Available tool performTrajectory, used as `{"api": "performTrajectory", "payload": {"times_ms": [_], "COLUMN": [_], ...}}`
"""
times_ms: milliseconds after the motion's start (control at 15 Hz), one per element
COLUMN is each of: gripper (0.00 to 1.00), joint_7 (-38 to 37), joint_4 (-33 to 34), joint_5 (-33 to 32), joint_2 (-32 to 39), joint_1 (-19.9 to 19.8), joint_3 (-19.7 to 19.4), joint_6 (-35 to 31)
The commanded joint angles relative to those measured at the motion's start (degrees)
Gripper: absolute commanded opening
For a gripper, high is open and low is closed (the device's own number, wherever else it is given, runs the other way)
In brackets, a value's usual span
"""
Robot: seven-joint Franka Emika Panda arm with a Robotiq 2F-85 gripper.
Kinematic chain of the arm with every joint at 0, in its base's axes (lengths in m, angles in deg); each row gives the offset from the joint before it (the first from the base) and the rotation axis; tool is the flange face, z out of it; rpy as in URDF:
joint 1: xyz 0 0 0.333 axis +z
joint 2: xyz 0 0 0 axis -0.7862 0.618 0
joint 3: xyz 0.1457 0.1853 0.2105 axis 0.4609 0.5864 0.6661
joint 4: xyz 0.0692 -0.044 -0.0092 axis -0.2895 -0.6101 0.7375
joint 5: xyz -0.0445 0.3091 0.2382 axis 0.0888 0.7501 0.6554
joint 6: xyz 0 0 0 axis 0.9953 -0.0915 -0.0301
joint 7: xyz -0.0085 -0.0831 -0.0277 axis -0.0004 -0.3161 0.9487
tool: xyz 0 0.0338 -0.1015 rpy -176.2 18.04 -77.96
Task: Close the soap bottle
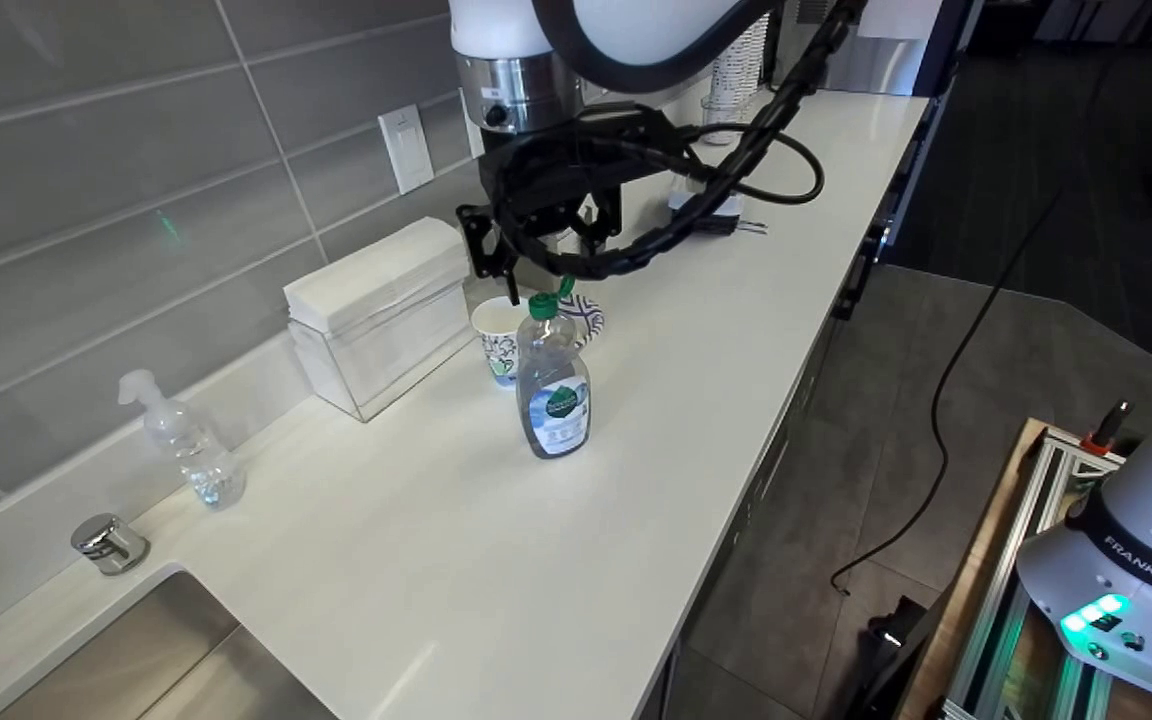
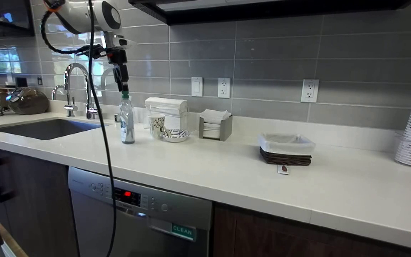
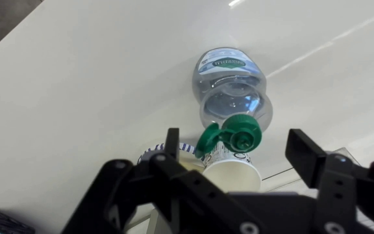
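The soap bottle (image 1: 558,405) stands upright on the counter and also shows in an exterior view (image 2: 127,123) and the wrist view (image 3: 230,94). It is clear with a white-blue label. In the wrist view its green cap (image 3: 243,131) has its flip lid (image 3: 208,140) swung open to the side. My gripper (image 3: 231,139) is open, with one finger on each side of the cap and lid, touching neither. In the exterior views the gripper (image 1: 551,278) is just above the bottle's top; it also shows here (image 2: 124,87).
A paper cup (image 1: 498,335) and a patterned bowl (image 2: 175,135) stand close behind the bottle. A paper towel holder (image 1: 381,320) stands against the tiled wall. A clear pump bottle (image 1: 191,450), a sink (image 2: 48,129), a napkin holder (image 2: 226,127) and a lined basket (image 2: 287,144) are around.
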Motion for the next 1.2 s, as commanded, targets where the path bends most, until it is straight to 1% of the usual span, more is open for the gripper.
{"api": "performTrajectory", "payload": {"times_ms": [0, 67, 133, 200, 267, 333, 400, 533, 600, 667, 733, 867, 933, 1133], "gripper": [0.62, 0.64, 0.51, 0.42, 0.37, 0.37, 0.26, 0.46, 0.49, 0.57, 0.63, 0.67, 0.64, 0.62], "joint_7": [-1.36, -1.21, -1.20, -1.08, -0.82, -0.69, -0.75, -0.42, -0.28, -0.05, 0.19, 0.59, 0.82, 1.16], "joint_4": [1.62, 1.77, 1.94, 2.06, 2.28, 2.39, 2.50, 2.70, 2.74, 2.73, 2.65, 2.65, 2.74, 3.04], "joint_5": [-1.95, -1.96, -2.04, -2.07, -1.88, -1.85, -2.09, -2.11, -2.11, -2.01, -2.09, -2.03, -2.14, -2.35], "joint_2": [1.61, 1.76, 1.90, 2.01, 2.19, 2.33, 2.47, 2.48, 2.46, 2.41, 2.32, 2.20, 2.11, 2.14], "joint_1": [1.72, 1.86, 2.00, 2.15, 2.26, 2.35, 2.48, 2.69, 2.77, 2.86, 2.97, 3.15, 3.28, 3.49], "joint_3": [-1.40, -1.51, -1.62, -1.72, -1.76, -1.78, -1.85, -1.87, -1.87, -1.84, -1.81, -1.77, -1.74, -1.80], "joint_6": [-0.11, -0.08, -0.11, -0.10, 0.01, -0.13, -0.16, 0.04, 0.13, 0.14, 0.09, 0.12, 0.23, 0.46]}}
